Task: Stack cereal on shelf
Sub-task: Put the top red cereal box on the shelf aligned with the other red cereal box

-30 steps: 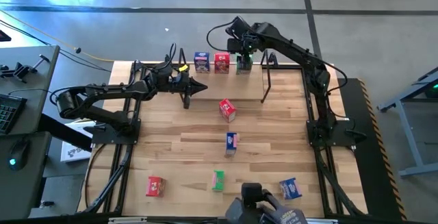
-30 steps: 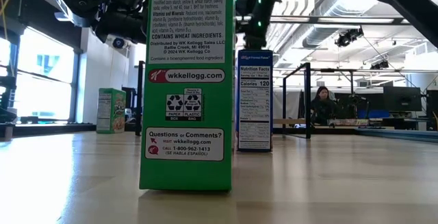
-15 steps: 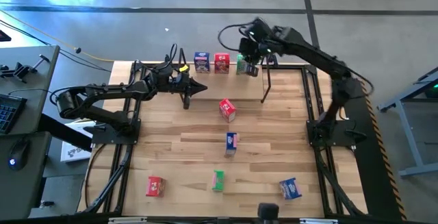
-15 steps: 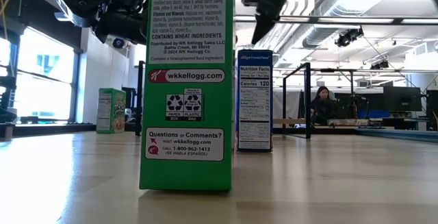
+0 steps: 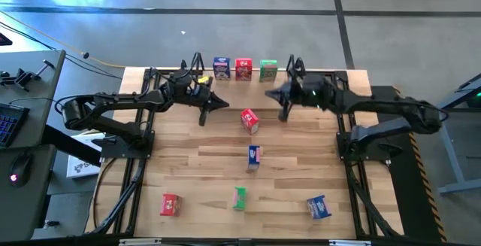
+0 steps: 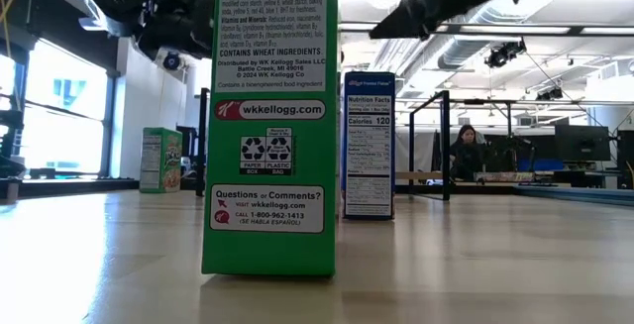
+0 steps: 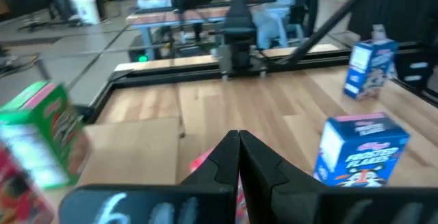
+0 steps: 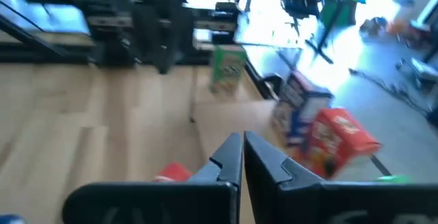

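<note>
Three cereal boxes stand in a row on the shelf at the table's far edge: blue, red and green. Several more boxes are spread over the tabletop: red, blue, green, red and blue. My left gripper is shut and empty, held above the table left of the middle red box. My right gripper is also shut and empty. It points toward the left just in front of the shelf, near the green box.
The shelf's black wire supports stand close to both grippers. In the low view the green box fills the foreground, with a blue box behind it. A person sits in the room beyond the table.
My right gripper has drawn back from the green box on the shelf, moving toward the table's near side and up. It has turned and now points toward the table's left. Its arm has folded back toward the right edge. The green box stays standing on the shelf.
</note>
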`<control>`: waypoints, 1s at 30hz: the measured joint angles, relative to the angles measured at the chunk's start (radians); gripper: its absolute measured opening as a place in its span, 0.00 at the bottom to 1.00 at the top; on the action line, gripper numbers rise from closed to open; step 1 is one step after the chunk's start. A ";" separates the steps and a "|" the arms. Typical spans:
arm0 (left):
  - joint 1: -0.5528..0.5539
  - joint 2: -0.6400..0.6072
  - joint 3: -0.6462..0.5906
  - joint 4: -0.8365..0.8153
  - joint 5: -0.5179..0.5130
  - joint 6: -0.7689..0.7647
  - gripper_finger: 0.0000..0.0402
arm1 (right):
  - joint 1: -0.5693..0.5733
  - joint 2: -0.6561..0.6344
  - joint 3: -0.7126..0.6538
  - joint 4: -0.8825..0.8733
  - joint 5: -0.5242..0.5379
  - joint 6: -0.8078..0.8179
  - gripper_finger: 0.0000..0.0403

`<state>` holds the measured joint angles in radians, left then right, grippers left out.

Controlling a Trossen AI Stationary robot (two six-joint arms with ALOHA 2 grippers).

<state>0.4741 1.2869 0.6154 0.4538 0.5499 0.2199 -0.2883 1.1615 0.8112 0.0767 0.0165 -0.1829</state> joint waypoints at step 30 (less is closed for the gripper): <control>-0.246 0.485 0.766 -0.896 -0.306 0.384 0.63 | 0.354 -0.094 -0.244 0.133 0.150 0.070 0.01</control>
<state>0.2285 1.7723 1.3816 -0.4421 0.2443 0.6034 0.0655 1.0679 0.5671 0.2097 0.1665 -0.1133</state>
